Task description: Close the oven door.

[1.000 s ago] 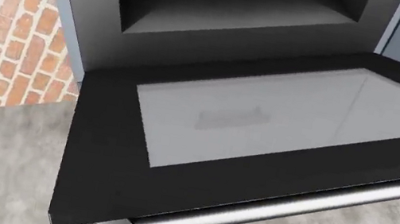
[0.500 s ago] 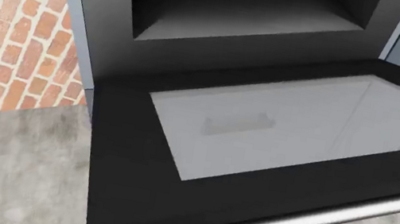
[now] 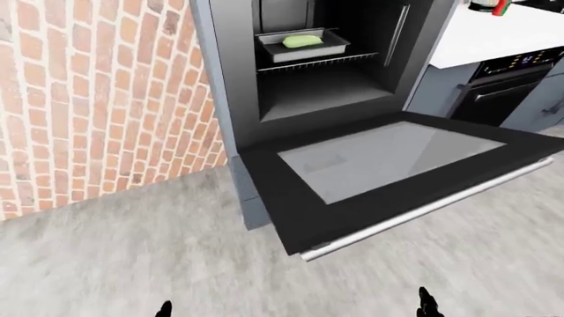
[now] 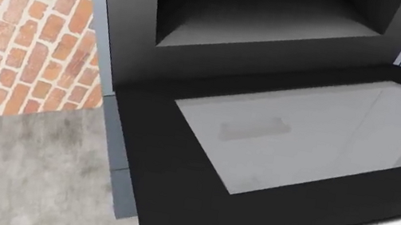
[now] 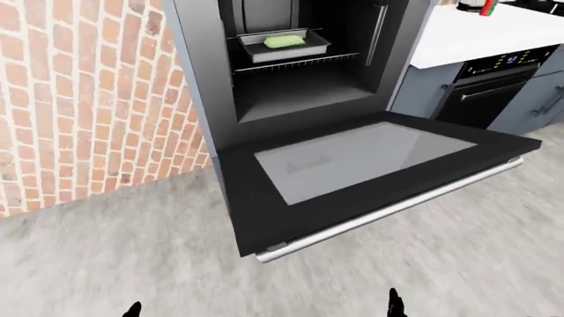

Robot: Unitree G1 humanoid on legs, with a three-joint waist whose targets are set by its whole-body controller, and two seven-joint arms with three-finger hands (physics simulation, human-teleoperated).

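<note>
The black oven door point(image 3: 304, 208) hangs fully open and lies flat, with a grey glass pane point(image 3: 388, 157) in its middle and a silver handle bar point(image 3: 432, 208) along its near edge. Above it the dark oven cavity point(image 3: 326, 79) stands open, and on its rack sits a metal tray point(image 3: 302, 47) holding a green item point(image 3: 302, 41). Only dark tips of my left hand point(image 3: 163, 308) and right hand point(image 3: 428, 304) poke in at the bottom edge of the left-eye view, well below the handle and apart from it. Their finger positions are hidden.
A red brick wall point(image 3: 88, 99) fills the left of the eye views. At the top right stand a white counter point(image 3: 502, 33), a second black oven front point(image 3: 498, 92) and grey cabinets point(image 5: 542, 105). Grey floor point(image 3: 132, 251) lies between me and the door.
The whole head view has shifted: the door, cavity and brick wall slide right and down in the picture, so the camera has moved. The door itself stays flat open.
</note>
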